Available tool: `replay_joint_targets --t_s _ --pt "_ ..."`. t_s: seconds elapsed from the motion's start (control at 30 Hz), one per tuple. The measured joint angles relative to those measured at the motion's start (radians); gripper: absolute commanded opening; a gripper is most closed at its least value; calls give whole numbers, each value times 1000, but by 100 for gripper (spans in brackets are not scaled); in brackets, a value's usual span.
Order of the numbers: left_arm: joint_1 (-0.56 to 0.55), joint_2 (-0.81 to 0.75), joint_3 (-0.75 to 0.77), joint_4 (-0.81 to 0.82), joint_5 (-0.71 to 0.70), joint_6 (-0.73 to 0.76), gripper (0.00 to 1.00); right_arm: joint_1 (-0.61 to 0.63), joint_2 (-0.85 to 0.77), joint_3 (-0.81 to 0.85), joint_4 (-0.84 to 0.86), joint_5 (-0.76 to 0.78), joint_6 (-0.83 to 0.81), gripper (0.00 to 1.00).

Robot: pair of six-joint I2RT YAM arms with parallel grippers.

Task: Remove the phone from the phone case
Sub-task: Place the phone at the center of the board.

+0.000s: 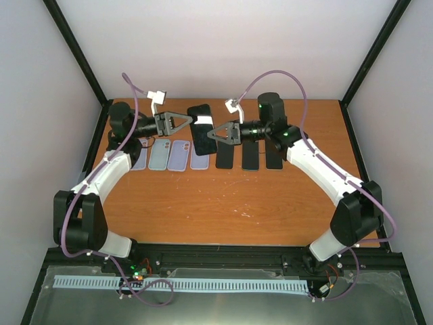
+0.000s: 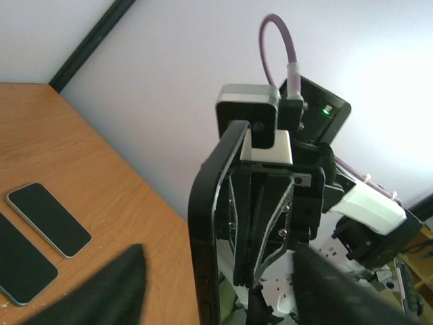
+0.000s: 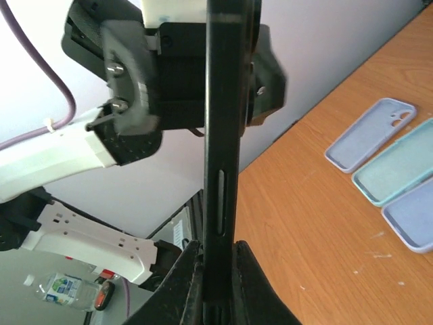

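Where the phone [image 1: 200,128] hangs above the desk's [image 1: 223,203] far edge, my right hand [image 1: 212,134] is clenched on its rim; my left hand [image 1: 189,122] appears released, fingers [image 2: 115,291] apart either side.

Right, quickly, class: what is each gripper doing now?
Left gripper: open, fingers either side of the black phone.
Right gripper: shut on the black phone's edge.

Black all over on the phone case [image 1: 201,132]. Warm orange-brown with fine wood grain on the table [image 1: 237,203]. Pale lavender covers [image 3: 370,135] beside one mint-green cover [image 3: 399,169]. Black on the three flat phones [image 1: 250,157]. Purple on the cables [image 1: 270,73]; white with black joints on the arms [image 1: 325,169]. Glows green at one small light [image 1: 260,106].
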Motion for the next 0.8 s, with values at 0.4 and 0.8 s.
replay_joint_targets --t_s 0.4,0.8 --pt "0 0 94 -307 -103 264 100 -144 -153 -71 -162 48 -163 3" --pt "0 0 132 -450 -146 428 100 -415 -130 -53 -540 65 -499 3"
